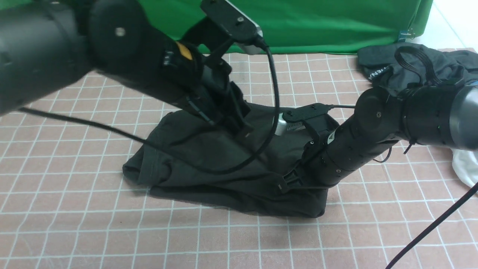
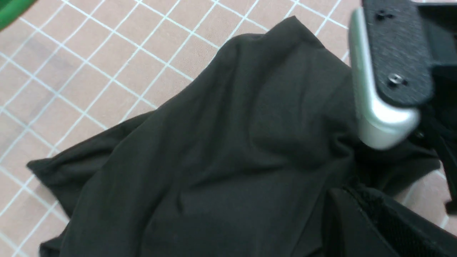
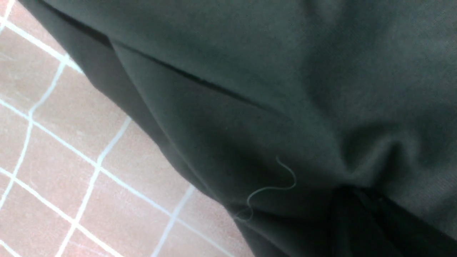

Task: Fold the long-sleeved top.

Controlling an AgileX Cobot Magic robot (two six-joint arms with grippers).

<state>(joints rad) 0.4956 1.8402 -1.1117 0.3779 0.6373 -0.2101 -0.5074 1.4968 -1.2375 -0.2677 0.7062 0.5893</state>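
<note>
Mid-table on the pink grid cloth [image 1: 74, 224] lies the top [image 1: 209, 160], bunched into a rough black heap, well away from every edge. My left gripper [image 1: 244, 132] and right gripper [image 1: 285, 184] are both pressed shut, only the right seemingly pinching a fold of it, though the fabric hides the tips. To do this fold well, I judge I should lift evenly, keep the cloth taut between both hands, and lay it flat without dragging.

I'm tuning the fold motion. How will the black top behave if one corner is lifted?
The top lies bunched in soft creases, so it is probably floppy: a lifted corner would drape and trail. The cloth looks thin, so likely light. The gridded mat looks matte, so it may drag rather than slide.
</note>
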